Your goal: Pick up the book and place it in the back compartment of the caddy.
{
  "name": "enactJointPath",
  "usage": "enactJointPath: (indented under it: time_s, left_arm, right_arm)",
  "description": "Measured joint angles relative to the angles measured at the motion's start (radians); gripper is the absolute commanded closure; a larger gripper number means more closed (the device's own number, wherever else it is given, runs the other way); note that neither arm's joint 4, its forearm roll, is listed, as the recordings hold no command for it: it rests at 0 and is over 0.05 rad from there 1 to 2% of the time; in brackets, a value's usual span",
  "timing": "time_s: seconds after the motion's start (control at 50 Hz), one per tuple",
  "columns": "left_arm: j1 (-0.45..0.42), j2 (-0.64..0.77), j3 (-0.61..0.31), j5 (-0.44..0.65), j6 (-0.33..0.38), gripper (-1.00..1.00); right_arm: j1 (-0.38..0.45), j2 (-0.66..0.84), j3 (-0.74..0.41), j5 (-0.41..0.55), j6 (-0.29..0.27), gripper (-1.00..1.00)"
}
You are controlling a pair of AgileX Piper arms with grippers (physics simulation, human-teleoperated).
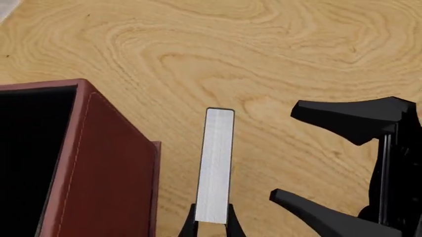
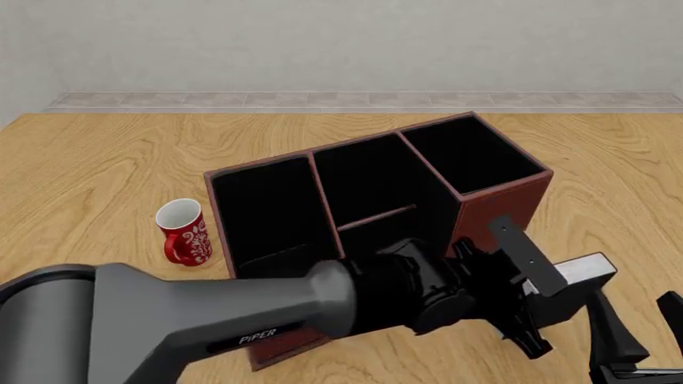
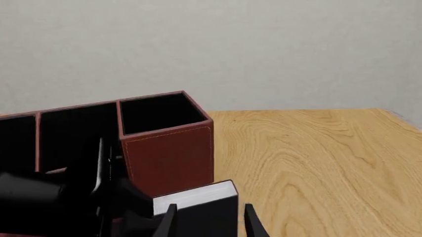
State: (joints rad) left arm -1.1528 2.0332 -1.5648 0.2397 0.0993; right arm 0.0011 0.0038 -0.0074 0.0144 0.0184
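The black-covered book, white page edges showing, is pinched by the left end effector; right end effector is open and empty to the book's right. Light wood-grain desk, pale wall.

txt: "PiPER" | on left arm | no other legible txt

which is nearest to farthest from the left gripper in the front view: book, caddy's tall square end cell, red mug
1. book: held in the left gripper, at the caddy's right near corner.
2. tall square end cell: behind the gripper, at the right end of the caddy.
3. red mug: farthest, on the table left of the caddy.
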Motion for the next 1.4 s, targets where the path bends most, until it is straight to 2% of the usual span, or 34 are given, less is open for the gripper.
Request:
enactJointPath:
  time_s: [0.52, 1.02, 1.4]
  left_arm:
    - [-0.009, -0.088, 0.07, -0.003, 0.026, 1.0]
    - [0.028, -0.167, 0.144, -0.036, 0.039, 1.0]
    - [0.026, -0.263, 0.22, -0.072, 0.059, 1.0]
  right_arm:
    - [0.0, -0.001, -0.001, 0.002, 0.0, -1.0]
    - [0.0, 0.001, 0.001, -0.002, 0.0, -1.0]
    - [0.0, 0.002, 0.003, -0.004, 0.0, -1.0]
